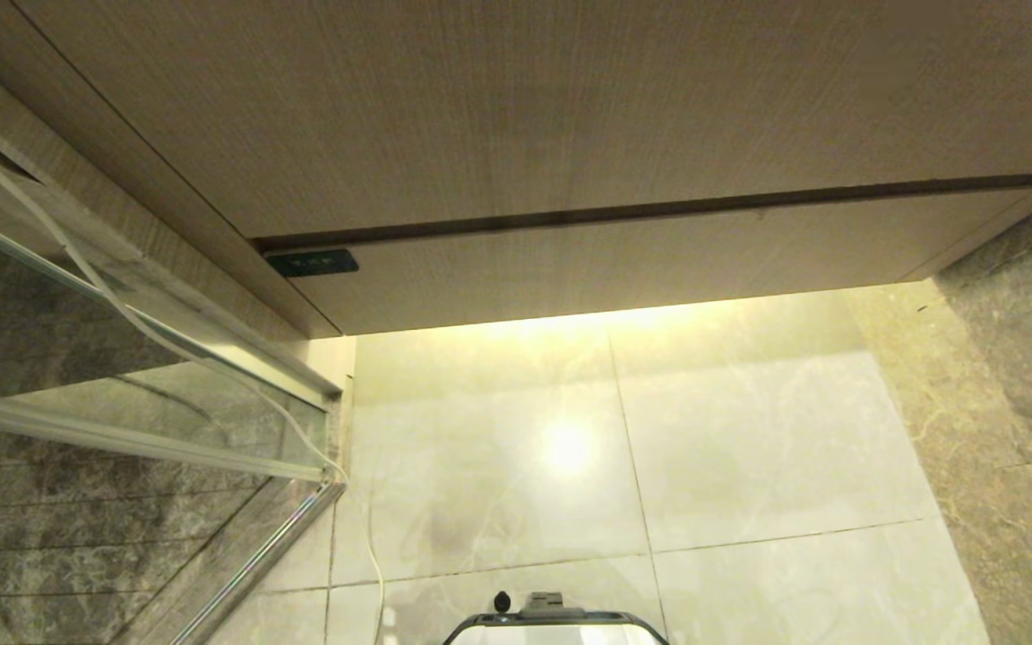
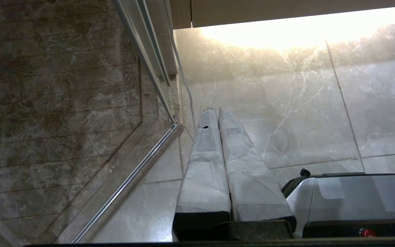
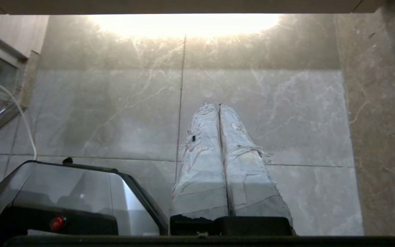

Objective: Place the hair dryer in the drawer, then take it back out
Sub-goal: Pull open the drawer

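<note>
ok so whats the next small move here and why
Probably lift the right gripper toward the dark gap above the drawer front. The drawer is shut, that gripper and the left gripper hang closed and empty over the floor tiles, and the hair dryer is not in view.

Head view: high, facing forward and down at vanity front point(image 1: 570, 116) and floor point(image 1: 749, 448), base point(image 1: 556, 623) at bottom edge. Left wrist view: behind closed fingers point(image 2: 214, 164), pointing down at floor, near glass door point(image 2: 63, 103). Right wrist view: same, toward right wall point(image 3: 382, 120). Shared by all: floor, base, under-vanity glow.
</note>
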Motion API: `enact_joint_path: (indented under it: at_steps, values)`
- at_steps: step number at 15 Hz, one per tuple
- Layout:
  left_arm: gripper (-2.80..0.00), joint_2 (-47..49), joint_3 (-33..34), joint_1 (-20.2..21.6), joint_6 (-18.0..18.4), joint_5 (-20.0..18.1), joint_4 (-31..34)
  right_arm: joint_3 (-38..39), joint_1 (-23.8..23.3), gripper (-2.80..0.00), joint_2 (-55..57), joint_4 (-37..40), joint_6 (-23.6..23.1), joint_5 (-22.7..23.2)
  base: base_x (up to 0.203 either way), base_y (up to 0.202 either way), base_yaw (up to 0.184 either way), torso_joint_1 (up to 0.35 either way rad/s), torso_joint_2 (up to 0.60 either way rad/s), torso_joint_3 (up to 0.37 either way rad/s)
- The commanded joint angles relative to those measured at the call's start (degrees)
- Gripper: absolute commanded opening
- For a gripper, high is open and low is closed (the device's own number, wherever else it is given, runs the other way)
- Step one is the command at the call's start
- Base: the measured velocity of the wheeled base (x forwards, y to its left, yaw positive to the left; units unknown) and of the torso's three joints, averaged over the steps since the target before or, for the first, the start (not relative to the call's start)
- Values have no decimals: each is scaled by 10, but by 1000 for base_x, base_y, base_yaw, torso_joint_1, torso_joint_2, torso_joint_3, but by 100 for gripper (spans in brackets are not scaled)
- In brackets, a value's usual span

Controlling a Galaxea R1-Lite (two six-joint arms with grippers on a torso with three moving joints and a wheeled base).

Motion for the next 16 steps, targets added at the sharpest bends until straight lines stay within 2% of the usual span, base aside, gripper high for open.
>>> enact_joint_path:
  at_steps: [1,3,6,8,16]
  values:
    - [-280,0,0,0,0,0,0,26,27,-280,-76,7,-2,-1,0,0,0,0,0,0]
    - [-280,0,1,0,0,0,0,26,28,-280,-76,7,-23,-2,0,0,0,0,0,0]
    - [-280,0,0,0,0,0,0,26,28,-280,-76,7,-23,0,0,0,0,0,0,0]
    - [-280,0,0,0,0,0,0,26,28,-280,-76,8,-3,-2,0,0,0,0,0,0]
    - [-280,0,0,0,0,1,0,26,28,-280,-76,10,-3,-3,0,0,0,0,0,0]
